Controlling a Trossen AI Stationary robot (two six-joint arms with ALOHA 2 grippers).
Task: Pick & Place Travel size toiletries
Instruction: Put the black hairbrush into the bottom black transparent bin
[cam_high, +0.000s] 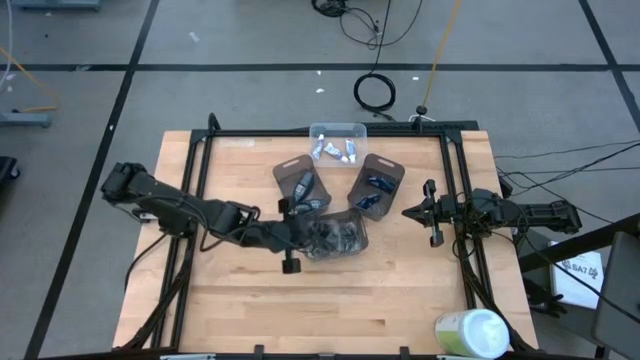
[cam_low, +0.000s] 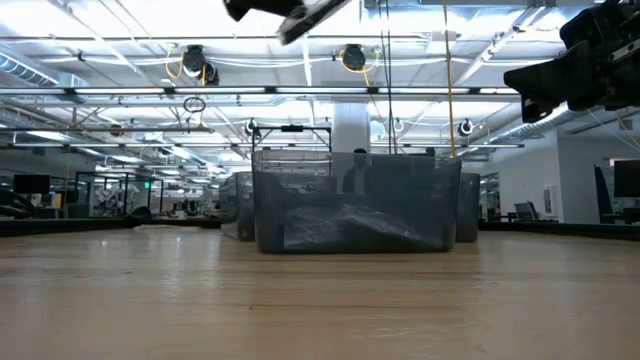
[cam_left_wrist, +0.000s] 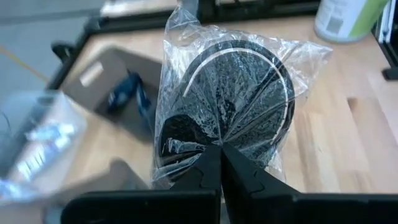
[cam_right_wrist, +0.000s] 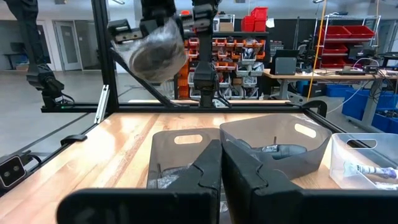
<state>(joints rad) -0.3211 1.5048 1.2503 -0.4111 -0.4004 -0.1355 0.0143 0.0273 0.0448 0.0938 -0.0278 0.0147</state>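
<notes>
On the table (cam_high: 250, 300), smoky trays sit toward the far edge. The left gripper (cam_left_wrist: 219, 163), fingers pinched shut on the wrapper of a bagged dark disc (cam_left_wrist: 239, 102), holds it above the nearest tray (cam_high: 335, 236) (lower squarely before releasing). The right gripper (cam_high: 418, 212), closed and empty, waits near the right edge.

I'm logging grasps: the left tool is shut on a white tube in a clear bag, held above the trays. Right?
Not quite. The left tool is shut on a bagged dark round disc, not a white tube; the left wrist view shows it. The rest holds.
</notes>
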